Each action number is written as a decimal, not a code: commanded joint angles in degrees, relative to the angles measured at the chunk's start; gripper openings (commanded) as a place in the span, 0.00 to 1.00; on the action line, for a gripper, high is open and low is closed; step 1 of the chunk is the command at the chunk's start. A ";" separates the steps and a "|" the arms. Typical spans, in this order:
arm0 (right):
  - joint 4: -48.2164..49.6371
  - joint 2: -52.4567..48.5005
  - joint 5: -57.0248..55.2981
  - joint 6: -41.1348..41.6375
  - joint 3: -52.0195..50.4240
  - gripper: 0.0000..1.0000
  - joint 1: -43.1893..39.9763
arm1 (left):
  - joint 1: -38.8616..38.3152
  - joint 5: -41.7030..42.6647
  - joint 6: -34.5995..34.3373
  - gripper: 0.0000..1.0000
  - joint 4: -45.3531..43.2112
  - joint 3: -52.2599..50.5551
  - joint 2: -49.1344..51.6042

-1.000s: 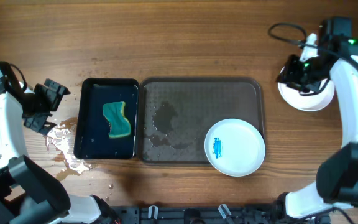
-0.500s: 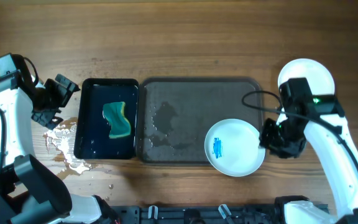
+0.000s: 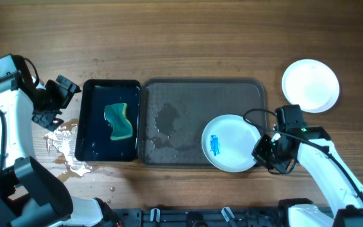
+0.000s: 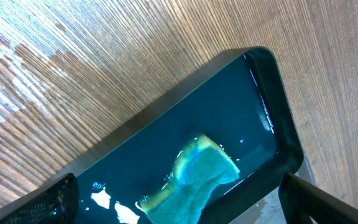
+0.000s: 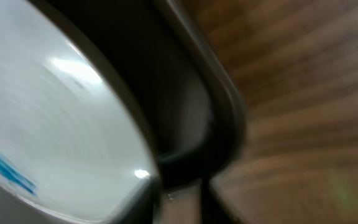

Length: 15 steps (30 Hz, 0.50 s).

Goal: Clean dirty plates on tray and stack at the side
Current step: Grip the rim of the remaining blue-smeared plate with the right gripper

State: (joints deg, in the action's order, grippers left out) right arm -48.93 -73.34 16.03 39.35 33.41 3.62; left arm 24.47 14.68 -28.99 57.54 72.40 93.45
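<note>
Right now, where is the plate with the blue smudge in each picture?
Overhead: the smudged plate sits at the lower-right corner of the grey tray.
Left wrist: not in it; only the sponge in the black tray shows.
Right wrist: blurry, the plate fills the left side.
Shared landmark: the grey tray's rim, dark and curved beside the plate.

You have a worktop [image 3: 188, 44] of grained, matt wood. Your plates [image 3: 232, 151] look smooth, glossy white. The grey tray [image 3: 200, 83] is dull and wet-streaked, the black tray [image 3: 109, 82] glossy.
</note>
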 commanded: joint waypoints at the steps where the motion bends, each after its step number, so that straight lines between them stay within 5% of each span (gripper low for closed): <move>1: 4.72 -2.40 0.81 -2.80 -0.04 0.04 0.20 | -0.26 -0.37 0.48 1.00 0.07 0.74 0.44; 6: 17.94 -3.54 2.54 -4.22 -0.04 0.05 0.20 | -1.90 2.29 3.50 1.00 0.31 0.74 0.44; 11: 27.47 -12.09 6.23 -6.40 -0.04 0.04 0.20 | -15.08 3.32 9.31 0.86 0.37 0.74 1.27; 13: 30.62 -17.11 9.31 -7.93 -0.04 0.04 0.20 | -19.87 0.17 7.67 0.77 1.44 0.74 2.60; 15: 32.09 -20.74 10.62 -7.98 -0.04 0.04 0.20 | -23.02 -7.08 -1.40 0.69 4.44 0.74 4.48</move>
State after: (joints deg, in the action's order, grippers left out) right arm -16.93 -88.66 25.45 33.10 34.41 3.55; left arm 4.43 15.44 -22.70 59.77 72.66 95.48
